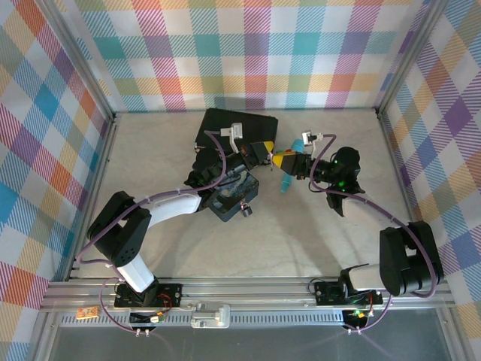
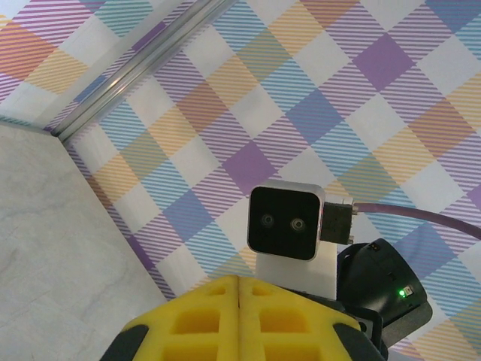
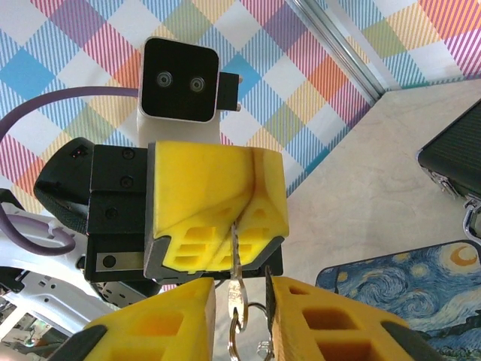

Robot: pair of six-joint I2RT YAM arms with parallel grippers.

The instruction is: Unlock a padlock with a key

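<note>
The thin silver key sticks out of my left gripper, whose yellow fingers are shut on its blade. The key's head and ring hang between the fingers of my right gripper, which stands open around them without touching. In the top view the two grippers meet tip to tip, left gripper against right gripper, above the table's middle back. The left gripper shows its fingers pressed together. A tiny dark object lies by the blue tin; I cannot tell whether it is the padlock.
The blue starry tin sits under the left arm. A black latched case stands at the back. A teal stick lies below the grippers. Plaid walls close in three sides.
</note>
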